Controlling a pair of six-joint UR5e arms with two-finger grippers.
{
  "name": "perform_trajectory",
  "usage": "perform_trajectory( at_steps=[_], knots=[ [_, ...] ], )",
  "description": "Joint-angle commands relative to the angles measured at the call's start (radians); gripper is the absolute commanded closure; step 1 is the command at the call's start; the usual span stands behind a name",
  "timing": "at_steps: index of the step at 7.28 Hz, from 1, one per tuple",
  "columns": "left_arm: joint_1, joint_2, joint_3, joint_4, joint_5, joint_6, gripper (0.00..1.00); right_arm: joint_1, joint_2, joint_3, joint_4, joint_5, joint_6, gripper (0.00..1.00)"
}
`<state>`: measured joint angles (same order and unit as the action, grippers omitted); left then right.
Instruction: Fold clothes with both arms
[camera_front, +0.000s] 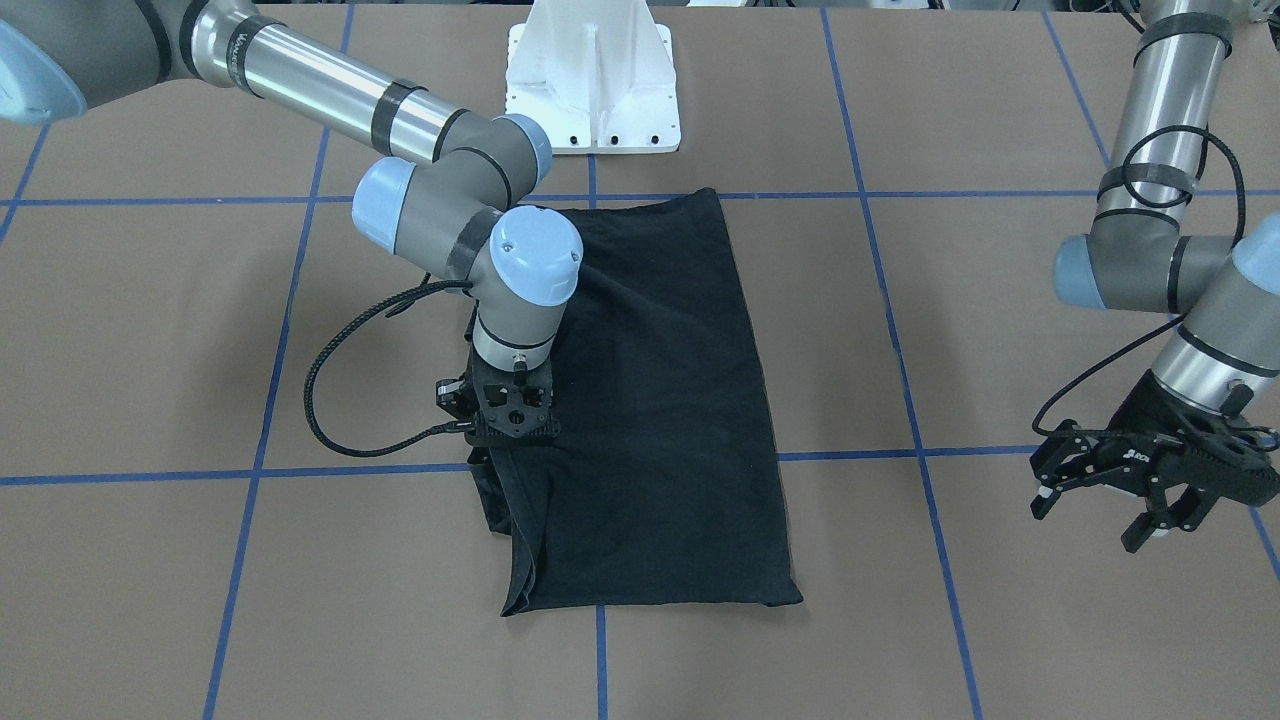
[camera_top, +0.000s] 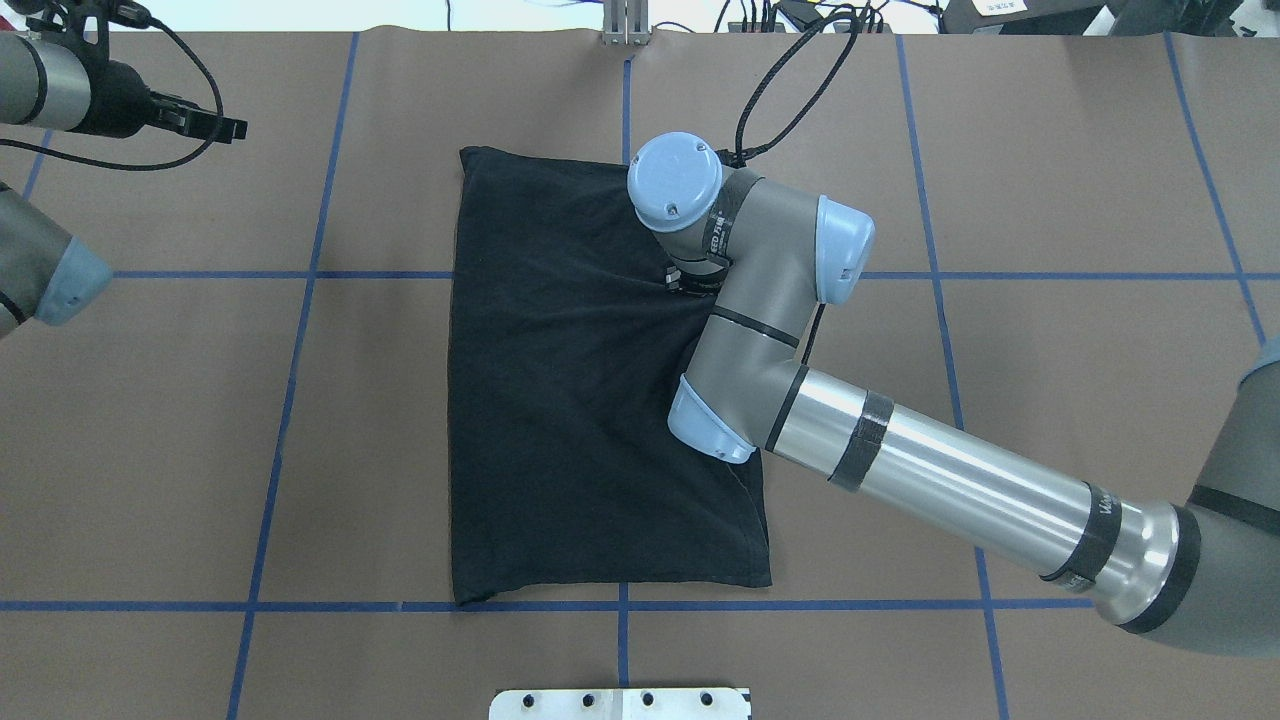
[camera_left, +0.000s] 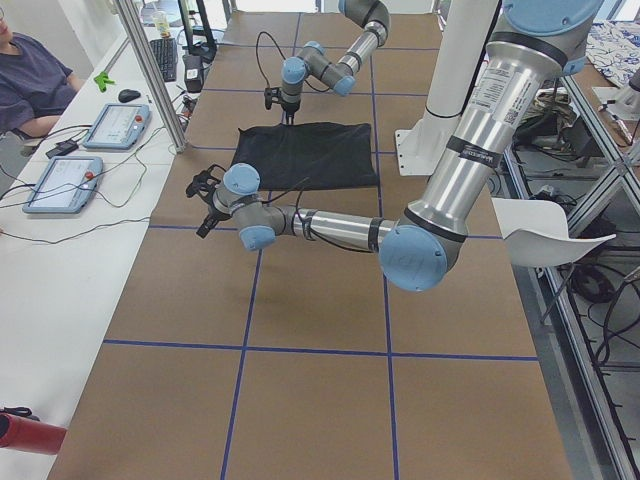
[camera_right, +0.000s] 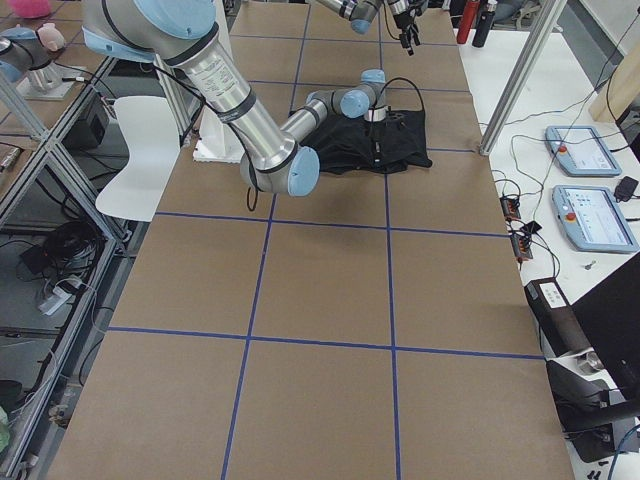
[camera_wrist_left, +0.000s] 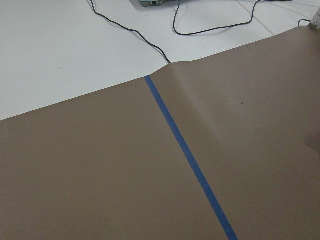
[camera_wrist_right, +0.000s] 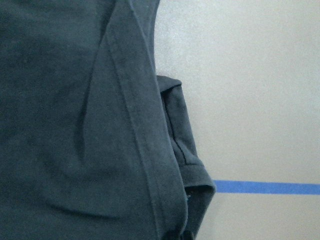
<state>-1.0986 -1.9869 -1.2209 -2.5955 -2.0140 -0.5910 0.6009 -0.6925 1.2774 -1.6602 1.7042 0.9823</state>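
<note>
Black short-sleeved T-shirt (camera_front: 660, 420) folded oblong, flat on brown paper-covered table (camera_front: 1000, 620). Black right gripper (camera_front: 512, 428) at shirt's edge, nearly shut. Black left gripper (camera_front: 1090, 520) well apart, fingers spread.

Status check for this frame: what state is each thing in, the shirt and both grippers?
T-shirt: folded into a long panel, flat on the table, print hidden.
Right gripper: down on the shirt's edge; fingers nearly shut.
Left gripper: open, empty, clear of the shirt.
</note>
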Motion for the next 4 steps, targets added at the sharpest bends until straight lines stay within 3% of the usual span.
perform_trajectory(
  at_steps=[1,3,4],
  knots=[
    [0.034,-0.001,-0.037,0.005,0.001,-0.082,0.0,0.008,-0.016,0.049,-0.003,0.0,0.006,0.0],
    [0.139,0.003,-0.157,0.011,0.017,-0.355,0.0,0.034,-0.066,0.196,-0.003,0.011,0.018,0.0],
    [0.193,0.003,-0.214,0.012,0.044,-0.492,0.0,0.036,-0.134,0.318,-0.003,0.015,0.065,0.0]
  ],
)
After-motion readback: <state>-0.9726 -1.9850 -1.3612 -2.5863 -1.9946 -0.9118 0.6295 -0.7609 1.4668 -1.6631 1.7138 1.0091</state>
